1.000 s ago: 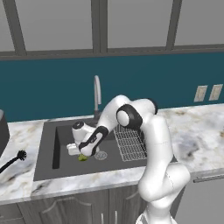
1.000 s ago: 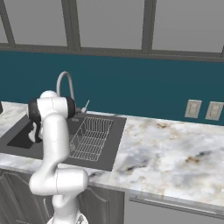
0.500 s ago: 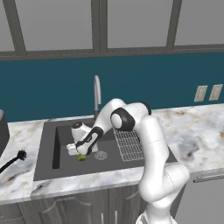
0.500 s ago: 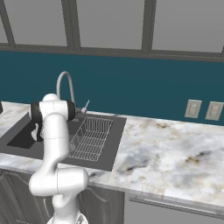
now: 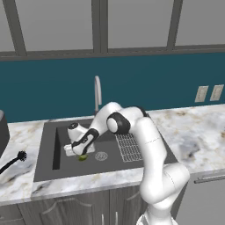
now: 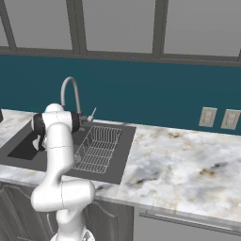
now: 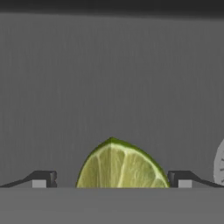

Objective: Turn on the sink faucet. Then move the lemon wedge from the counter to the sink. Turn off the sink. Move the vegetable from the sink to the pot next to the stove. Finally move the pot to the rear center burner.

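Observation:
The lemon wedge [image 5: 82, 157] lies on the floor of the dark grey sink [image 5: 114, 166], just left of the round metal drain [image 5: 101, 155]. My gripper [image 5: 79, 153] reaches down into the basin right over it. In the hand view the gripper [image 7: 111, 179] is open, and the yellow-green lemon wedge [image 7: 121, 166] sits between the two fingertips [image 7: 43, 178], a gap left on each side. The sink faucet [image 5: 97, 92] rises behind the basin, its gooseneck spout [image 6: 70, 89] curving over the sink [image 6: 19, 150], with a small lever [image 6: 90, 114] at its base.
A wire rack [image 5: 130, 147] fills the basin's right side. A black dish brush [image 5: 15, 159] lies on the marble counter [image 5: 197, 132] left of the sink, and a dark rounded object [image 5: 2, 132] stands at the left edge. Wide counter [image 6: 188, 164] stretches to the right.
The hand has shifted a little to the left in the basin, closer over the lemon wedge. The wedge itself has not moved and the jaws have stayed wide.

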